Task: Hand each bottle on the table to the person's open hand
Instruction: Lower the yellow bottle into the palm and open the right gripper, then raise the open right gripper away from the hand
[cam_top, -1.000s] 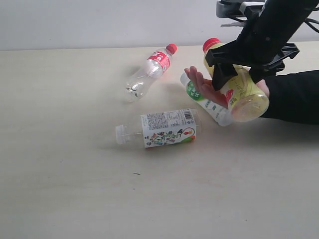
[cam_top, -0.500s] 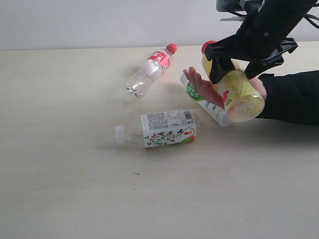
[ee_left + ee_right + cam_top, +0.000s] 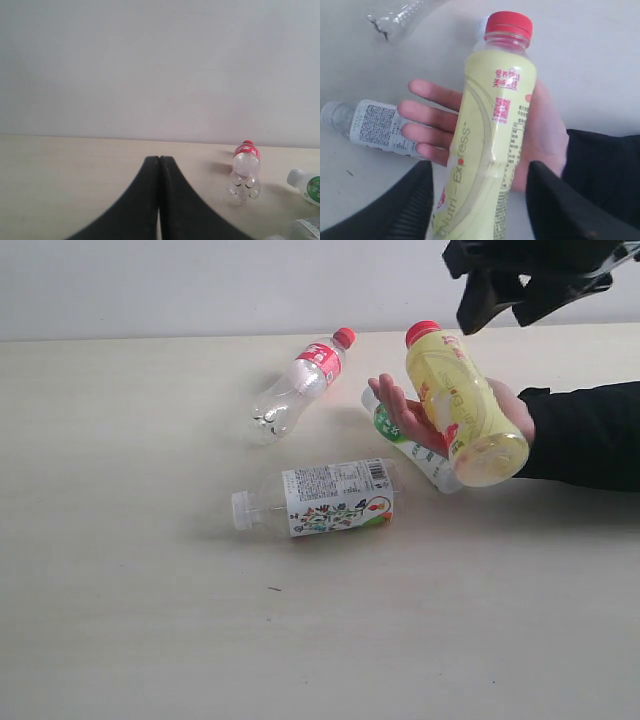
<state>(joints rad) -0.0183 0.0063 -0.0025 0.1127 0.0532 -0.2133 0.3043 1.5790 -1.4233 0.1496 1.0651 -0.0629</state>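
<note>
The yellow bottle [image 3: 460, 405] with its red cap lies across the person's open hand [image 3: 398, 408], palm up on a black-sleeved arm. My right gripper [image 3: 498, 315] hangs above it, open and clear of the bottle; in the right wrist view the bottle [image 3: 490, 135] runs between the spread jaws of the gripper [image 3: 481, 167] without touching them. The white bottle with green label [image 3: 418, 448] lies under the hand. On the table [image 3: 150, 590] the floral-label bottle [image 3: 325, 498] and the cola bottle [image 3: 300, 380] both lie flat. My left gripper [image 3: 159, 159] is shut and empty, out of the exterior view.
The black sleeve [image 3: 590, 435] crosses the table's right side. A pale wall [image 3: 200, 280] runs behind the table's far edge.
My right gripper has let go of the yellow bottle and risen up and away. The bottle stays resting on the person's hand. The other bottles have not moved.
</note>
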